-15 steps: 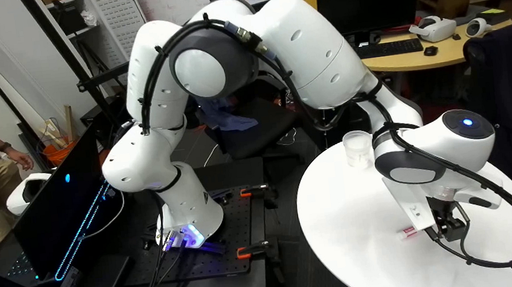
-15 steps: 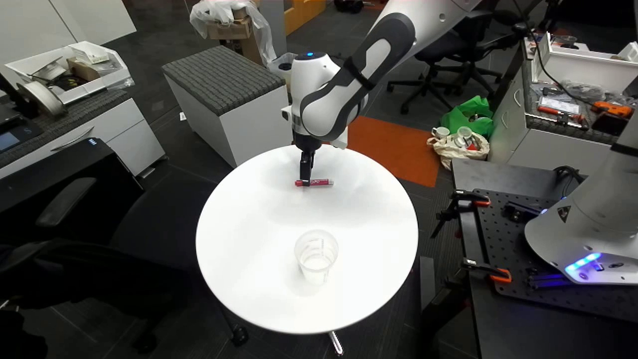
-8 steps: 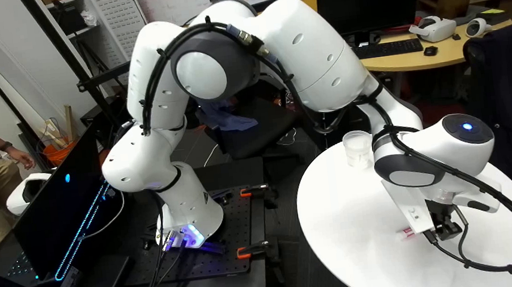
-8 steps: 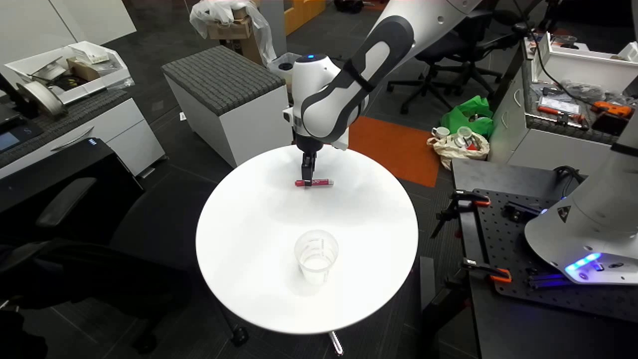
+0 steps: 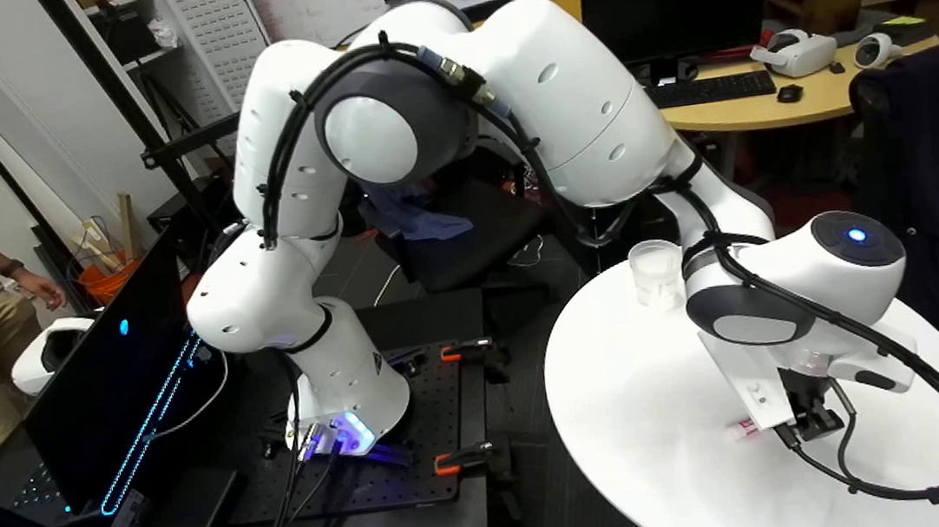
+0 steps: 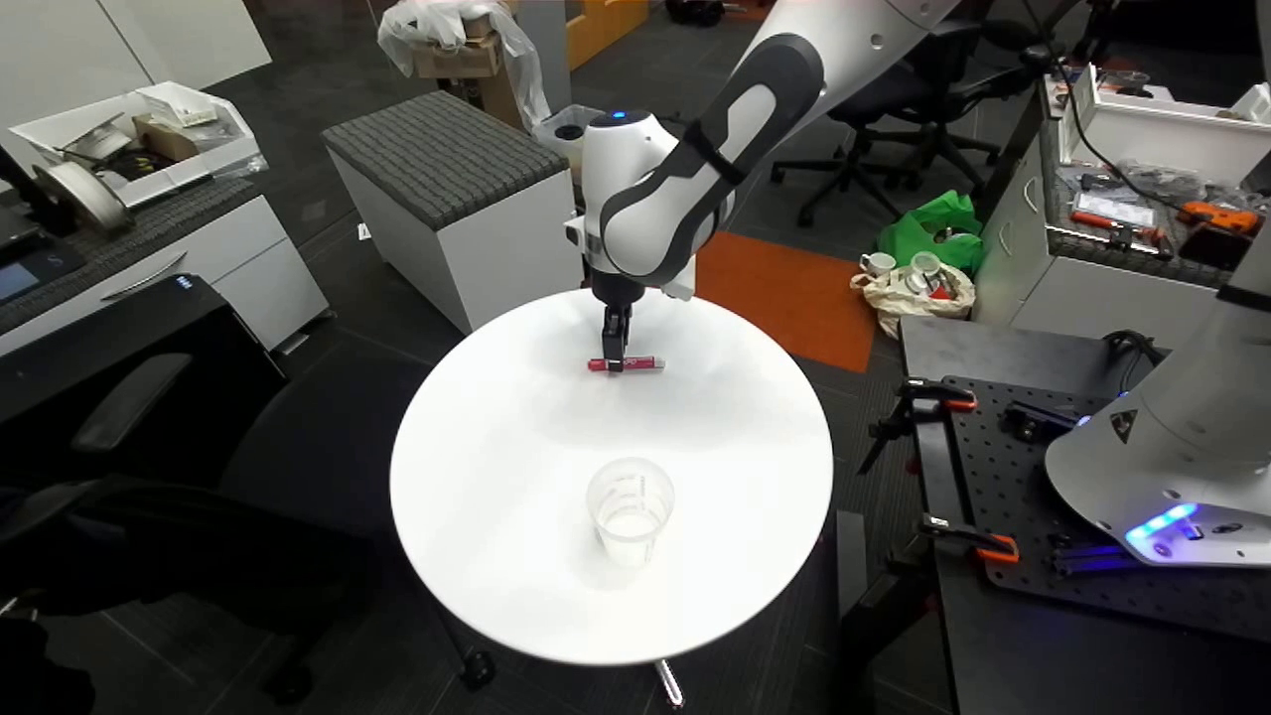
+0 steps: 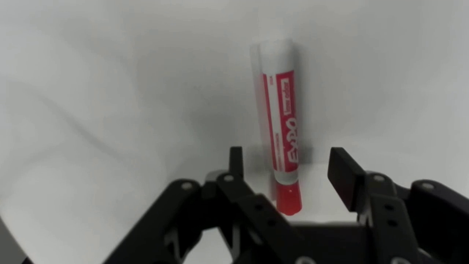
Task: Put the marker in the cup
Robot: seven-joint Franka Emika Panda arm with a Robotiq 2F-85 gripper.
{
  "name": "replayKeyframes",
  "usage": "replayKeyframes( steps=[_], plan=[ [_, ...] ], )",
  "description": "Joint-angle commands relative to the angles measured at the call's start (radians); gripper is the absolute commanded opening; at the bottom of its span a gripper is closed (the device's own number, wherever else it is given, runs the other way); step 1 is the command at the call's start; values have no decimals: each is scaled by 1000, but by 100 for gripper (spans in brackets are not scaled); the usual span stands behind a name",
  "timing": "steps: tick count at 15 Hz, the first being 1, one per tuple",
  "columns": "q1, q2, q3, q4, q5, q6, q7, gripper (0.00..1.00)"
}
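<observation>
Expo low-odor marker: lying flat on the round white table, nearer its far edge than its near edge in an exterior view.
Barrel: round, likely to roll under a lopsided pinch, or to dip at the white end if held near the red cap.
Gripper: spread apart, with fingers to either side of the marker, seemingly by the cap joint; no contact visible in the wrist view.
Fingers: bring together slowly, with gaps looking about even; check for tips low enough to catch the barrel without digging into the tabletop.
Clear tapered cup: standing mouth up toward the near edge, well apart from the marker; probably light, so lower in from directly above, white end first.
Tabletop: white surface from marker to cup, with room for a straight carry once above cup height.
Near edge: not far beyond the cup; avoid overshooting.
Black cable loop: arcing out toward the table's edge in an exterior view; keep wide of the cup when turning.
</observation>
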Motion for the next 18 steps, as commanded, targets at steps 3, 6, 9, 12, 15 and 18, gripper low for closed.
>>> replayKeyframes(
  steps=[3,6,9,12,15,18],
  plan=[
    [3,23,6,34,-24,-50,26,62],
    [6,30,6,37,-26,-47,27,32],
    [7,30,6,37,-27,-47,28,17],
    [8,27,5,37,-27,-45,29,2],
    [8,15,5,33,-24,-42,33,5],
    [16,-26,4,-2,-17,-25,58,5]
  ],
)
